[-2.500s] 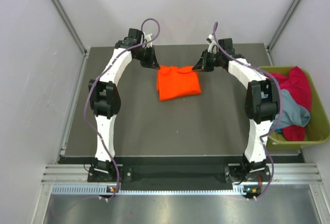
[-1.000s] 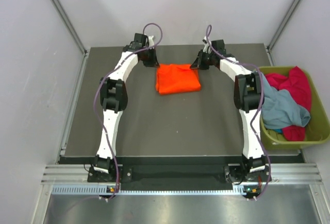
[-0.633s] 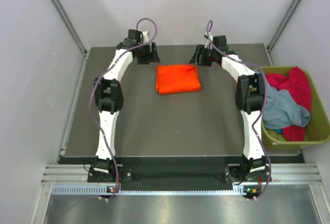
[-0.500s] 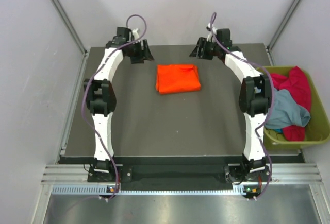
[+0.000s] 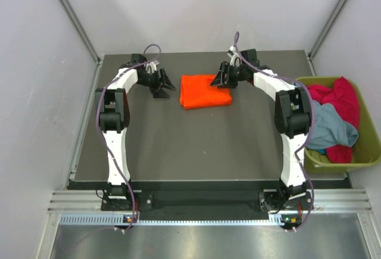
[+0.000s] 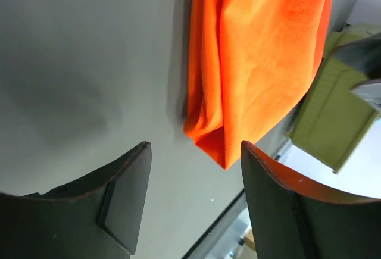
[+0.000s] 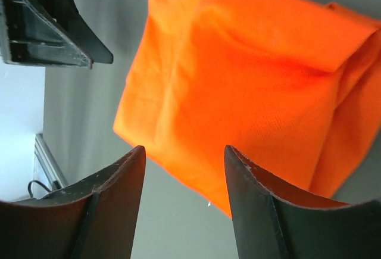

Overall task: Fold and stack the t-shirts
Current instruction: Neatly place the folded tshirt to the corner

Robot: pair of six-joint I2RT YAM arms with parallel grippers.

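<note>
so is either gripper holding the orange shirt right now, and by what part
Nothing is held. The left gripper and the right gripper both stand open with nothing between their fingers. The folded orange t-shirt lies ungripped on the table.

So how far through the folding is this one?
Done: the orange t-shirt lies folded on the table. In hand: nothing; the left gripper and right gripper are open and empty near it. Left: the magenta cloth and grey-blue t-shirt, crumpled in the bin.
</note>
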